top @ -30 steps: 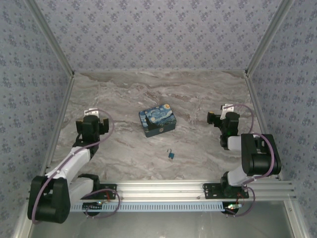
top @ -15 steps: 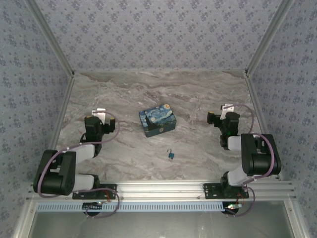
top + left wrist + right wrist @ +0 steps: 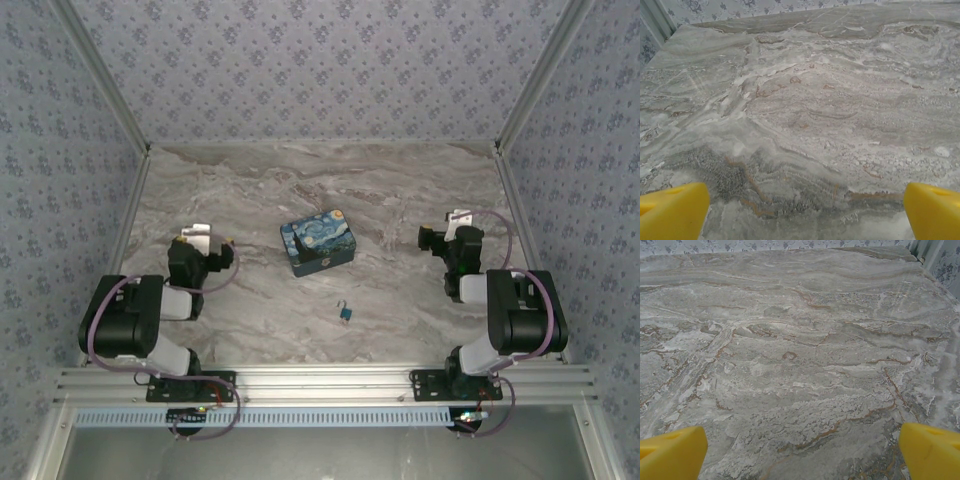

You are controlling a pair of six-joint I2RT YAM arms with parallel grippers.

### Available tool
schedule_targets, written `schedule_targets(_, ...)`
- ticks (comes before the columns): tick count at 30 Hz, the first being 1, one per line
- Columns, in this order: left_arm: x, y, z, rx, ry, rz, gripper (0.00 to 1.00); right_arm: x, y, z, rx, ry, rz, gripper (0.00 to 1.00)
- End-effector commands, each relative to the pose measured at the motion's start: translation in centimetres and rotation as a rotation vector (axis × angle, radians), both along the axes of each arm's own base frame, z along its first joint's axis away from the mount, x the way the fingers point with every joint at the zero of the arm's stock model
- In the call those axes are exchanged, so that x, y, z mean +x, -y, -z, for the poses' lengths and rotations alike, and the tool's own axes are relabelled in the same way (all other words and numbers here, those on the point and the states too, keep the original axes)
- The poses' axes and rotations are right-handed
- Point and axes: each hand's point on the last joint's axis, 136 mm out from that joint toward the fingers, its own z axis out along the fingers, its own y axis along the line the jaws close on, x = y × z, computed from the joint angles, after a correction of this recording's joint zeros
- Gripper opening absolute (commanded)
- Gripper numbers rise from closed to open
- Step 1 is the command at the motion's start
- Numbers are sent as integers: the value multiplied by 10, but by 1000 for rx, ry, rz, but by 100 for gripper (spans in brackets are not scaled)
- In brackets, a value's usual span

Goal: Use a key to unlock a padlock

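Marble table (image 3: 400,190): the padlock (image 3: 344,313) lies centrally near the tin box (image 3: 317,245), likely within reach of both sides; left gripper (image 3: 802,212) and right gripper (image 3: 800,452) spread wide, holding nothing

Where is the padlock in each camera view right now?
Top external: padlock lies on the marble table, nearer the arms than the painted tin box, apart from it.
Left wrist: left gripper open over marble, facing the wallpapered wall.
Right wrist: right gripper open over marble, facing the same wall.
Shared landmark: the veined marble table meeting the wallpapered wall.
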Motion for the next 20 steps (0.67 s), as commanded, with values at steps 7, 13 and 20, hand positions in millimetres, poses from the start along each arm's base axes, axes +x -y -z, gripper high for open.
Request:
schedule_targets(7,29,-24,-13,-105,-31,-89,99,3,-1,-2,-26,3,-2,100)
schedule_targets(13,30,-23,-13,-87,-33,-98,99,3,-1,-2,-25,0,-3,100)
schedule_targets(20,30,-23,-12,-82,-33,-101,99,3,-1,-2,-23,1,-4,100)
